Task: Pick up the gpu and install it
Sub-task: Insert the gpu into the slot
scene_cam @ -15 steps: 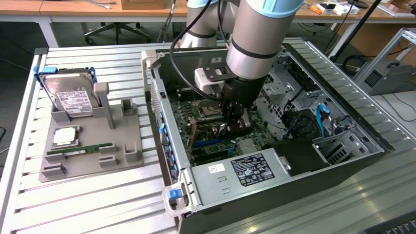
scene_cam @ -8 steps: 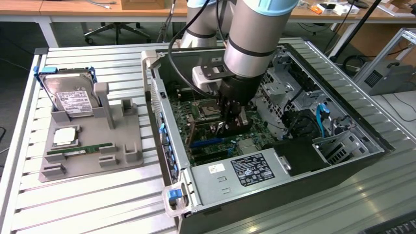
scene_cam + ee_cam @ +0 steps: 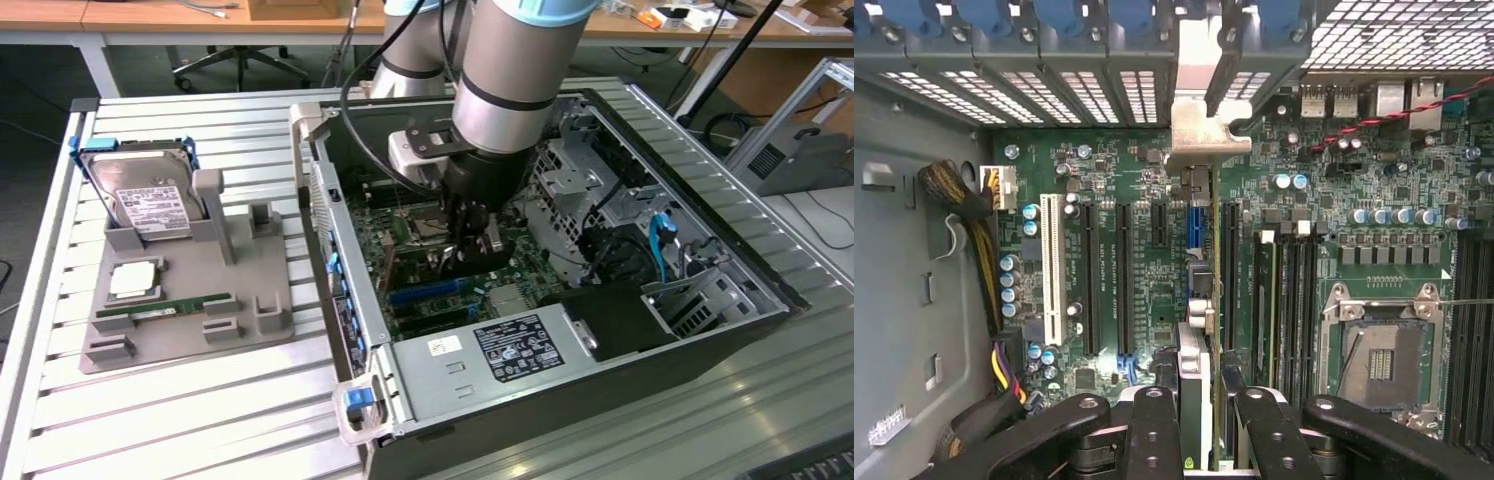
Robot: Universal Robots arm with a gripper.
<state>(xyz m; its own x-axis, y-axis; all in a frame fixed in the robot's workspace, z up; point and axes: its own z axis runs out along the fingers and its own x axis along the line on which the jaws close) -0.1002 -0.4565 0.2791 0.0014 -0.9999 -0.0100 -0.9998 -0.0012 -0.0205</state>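
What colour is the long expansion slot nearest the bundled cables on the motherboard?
White, on the green motherboard; the long plastic expansion slot shows best in the wrist view.

The gpu (image 3: 1199, 300), a thin card with a silvery bracket end, is held edge-on, upright above the motherboard's slots.

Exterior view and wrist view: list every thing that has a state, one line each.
gpu: held on edge between the gripper fingers, over the motherboard slots.
gripper: closed on the gpu.
computer case: side open, insides exposed.
hard drive: propped in the grey holder.
memory stick: standing on edge in the holder.
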